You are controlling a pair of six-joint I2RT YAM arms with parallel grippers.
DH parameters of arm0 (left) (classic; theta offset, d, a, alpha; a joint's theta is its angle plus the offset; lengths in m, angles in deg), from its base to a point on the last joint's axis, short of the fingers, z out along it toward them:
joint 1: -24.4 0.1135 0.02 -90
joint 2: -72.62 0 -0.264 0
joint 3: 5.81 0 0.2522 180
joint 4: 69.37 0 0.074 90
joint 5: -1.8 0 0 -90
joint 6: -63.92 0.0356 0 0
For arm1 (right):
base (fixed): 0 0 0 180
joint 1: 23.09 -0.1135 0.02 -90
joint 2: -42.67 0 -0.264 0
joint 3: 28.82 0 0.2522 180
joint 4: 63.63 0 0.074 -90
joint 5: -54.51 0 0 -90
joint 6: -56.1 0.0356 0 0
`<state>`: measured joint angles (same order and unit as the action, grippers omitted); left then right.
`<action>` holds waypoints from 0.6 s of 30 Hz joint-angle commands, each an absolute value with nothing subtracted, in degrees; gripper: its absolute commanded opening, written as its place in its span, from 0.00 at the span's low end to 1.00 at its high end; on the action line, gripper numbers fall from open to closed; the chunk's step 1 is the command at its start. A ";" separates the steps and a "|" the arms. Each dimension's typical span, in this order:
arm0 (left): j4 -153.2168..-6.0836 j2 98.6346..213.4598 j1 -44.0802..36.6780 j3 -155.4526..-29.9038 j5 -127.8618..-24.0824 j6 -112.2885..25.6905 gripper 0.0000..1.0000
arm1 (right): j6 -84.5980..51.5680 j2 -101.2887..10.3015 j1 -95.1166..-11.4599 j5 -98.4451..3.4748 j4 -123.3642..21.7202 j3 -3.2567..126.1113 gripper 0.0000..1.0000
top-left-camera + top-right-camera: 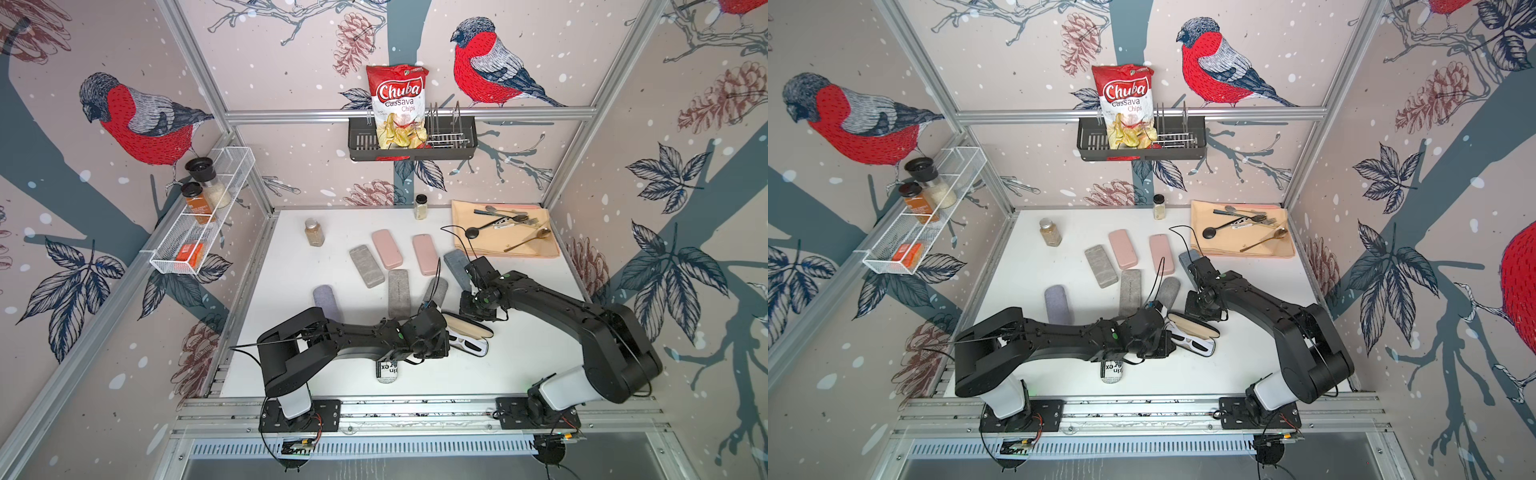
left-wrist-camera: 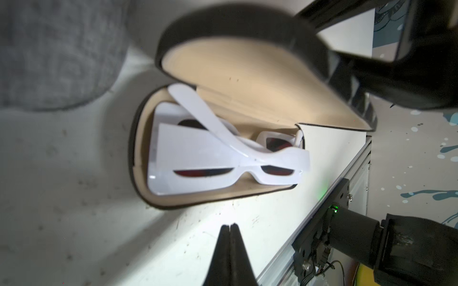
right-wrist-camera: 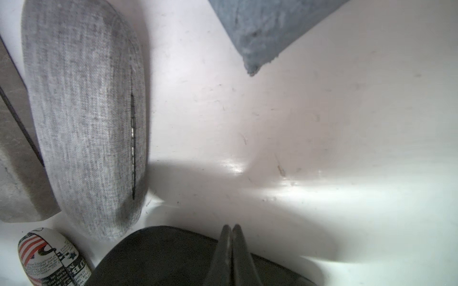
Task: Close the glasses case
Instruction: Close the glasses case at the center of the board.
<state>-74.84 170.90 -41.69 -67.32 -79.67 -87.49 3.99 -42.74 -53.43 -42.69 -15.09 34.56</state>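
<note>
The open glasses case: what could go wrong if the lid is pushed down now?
1. One temple of the white glasses sticks up across the frame, above the base rim; the lid may jam on it or bend it.
2. The left gripper and right gripper are both shut and hold nothing, so the glasses case may slide when pushed.

We had both top views sitting high above the front rail (image 1: 415, 405), angled down & toward the back wall (image 1: 291, 62), far enough out to take in the whole table (image 1: 299, 266); the pair overlapped nearly fully, w/ a slight sideways shift. Our left wrist cam hung v. close & low, facing into the glasses case (image 2: 247, 81). Our right wrist cam looked down, equally close, over its lid (image 3: 161, 255). Both wrist views shared that lid.
</note>
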 commanded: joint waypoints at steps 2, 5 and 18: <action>-75.19 171.58 -42.82 -66.25 -81.31 -89.56 0.00 | 4.68 -41.19 -53.75 -41.64 -13.71 33.65 0.07; -74.77 172.25 -43.27 -65.98 -82.42 -90.21 0.00 | 4.95 -40.06 -54.09 -41.51 -13.32 32.57 0.07; -72.47 175.88 -43.28 -67.36 -83.20 -90.77 0.00 | 6.50 -36.13 -54.46 -39.74 -11.38 29.85 0.07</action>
<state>-71.76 175.31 -43.26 -66.88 -82.29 -90.74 5.45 -36.79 -54.22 -40.41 -12.73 30.13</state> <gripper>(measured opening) 0.049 0.068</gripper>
